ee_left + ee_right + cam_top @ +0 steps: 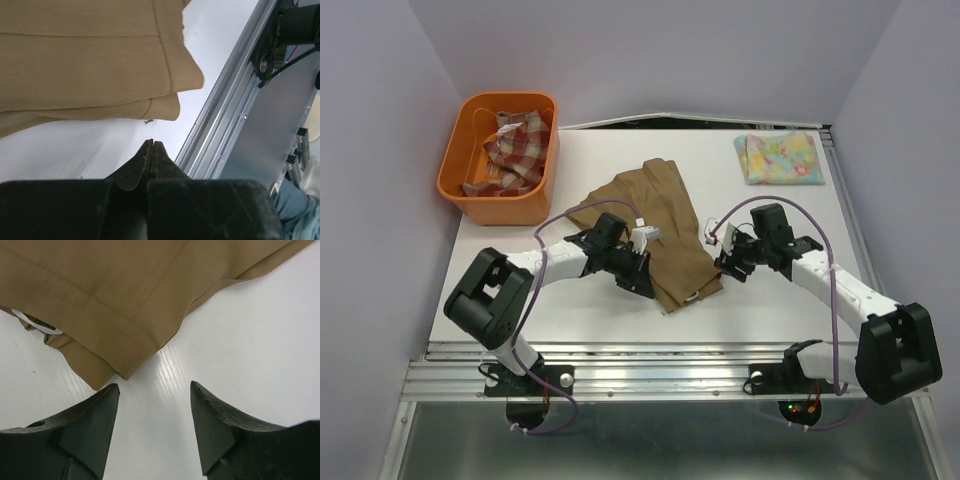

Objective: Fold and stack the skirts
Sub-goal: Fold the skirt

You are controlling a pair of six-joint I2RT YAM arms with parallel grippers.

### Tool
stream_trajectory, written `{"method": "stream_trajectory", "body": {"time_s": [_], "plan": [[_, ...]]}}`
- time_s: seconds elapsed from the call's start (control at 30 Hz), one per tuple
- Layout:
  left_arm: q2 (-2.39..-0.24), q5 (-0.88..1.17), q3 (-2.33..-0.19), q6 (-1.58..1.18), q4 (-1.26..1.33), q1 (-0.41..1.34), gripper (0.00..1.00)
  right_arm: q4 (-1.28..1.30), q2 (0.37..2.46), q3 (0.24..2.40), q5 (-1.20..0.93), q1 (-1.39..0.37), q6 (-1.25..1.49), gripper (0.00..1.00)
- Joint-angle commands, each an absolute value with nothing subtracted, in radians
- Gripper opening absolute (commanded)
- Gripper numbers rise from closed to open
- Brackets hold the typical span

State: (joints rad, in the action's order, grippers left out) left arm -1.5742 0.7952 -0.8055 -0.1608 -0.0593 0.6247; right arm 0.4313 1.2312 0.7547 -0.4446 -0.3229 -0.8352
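Note:
The tan-brown skirt (665, 230) lies partly folded in the middle of the table, also in the left wrist view (90, 60) and the right wrist view (125, 295). The folded pastel floral skirt (778, 157) lies at the far right. The red-and-cream plaid skirt (512, 150) sits in the orange basket. My left gripper (642, 283) is shut and empty (152, 145), just off the tan skirt's near left corner. My right gripper (725, 262) is open and empty (155, 390), over bare table beside the tan skirt's right edge.
The orange plastic basket (542, 140) stands at the far left corner. A white label (35, 324) shows at the tan skirt's edge. The metal rail (230, 100) of the table's near edge runs close to the left gripper. Grey walls enclose the table.

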Motion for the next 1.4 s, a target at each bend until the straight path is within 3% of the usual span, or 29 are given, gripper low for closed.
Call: {"method": "stream_trajectory", "body": {"time_s": [0.0,0.3,0.77,0.83,0.9,0.93,1.07,1.37], "plan": [[-1.627,0.811,-0.802,-0.250,0.008,0.594,0.00,0.310,1.238,0.729,-0.397,-0.336,-0.933,0.64],[-1.753,0.894,-0.821,-0.261,0.109,0.588,0.00,0.201,1.227,0.648,-0.373,-0.400,-1.025,0.65],[-1.715,0.887,-0.808,-0.271,0.141,0.584,0.00,0.141,1.252,0.582,-0.338,-0.460,-1.117,0.69],[-1.723,0.885,-0.810,-0.291,0.153,0.583,0.00,0.104,1.272,0.575,-0.319,-0.460,-1.100,0.63],[-1.741,0.870,-0.821,-0.302,0.163,0.584,0.00,0.081,1.296,0.591,-0.296,-0.471,-1.082,0.45],[-1.749,0.865,-0.828,-0.316,0.170,0.580,0.00,0.096,1.311,0.600,-0.292,-0.471,-1.066,0.29],[-1.770,0.845,-0.827,-0.347,0.202,0.571,0.00,0.167,1.289,0.635,-0.282,-0.482,-1.046,0.01],[-1.743,0.808,-0.773,-0.428,0.267,0.555,0.00,0.448,1.166,0.686,-0.331,-0.482,-1.042,0.01]]}}
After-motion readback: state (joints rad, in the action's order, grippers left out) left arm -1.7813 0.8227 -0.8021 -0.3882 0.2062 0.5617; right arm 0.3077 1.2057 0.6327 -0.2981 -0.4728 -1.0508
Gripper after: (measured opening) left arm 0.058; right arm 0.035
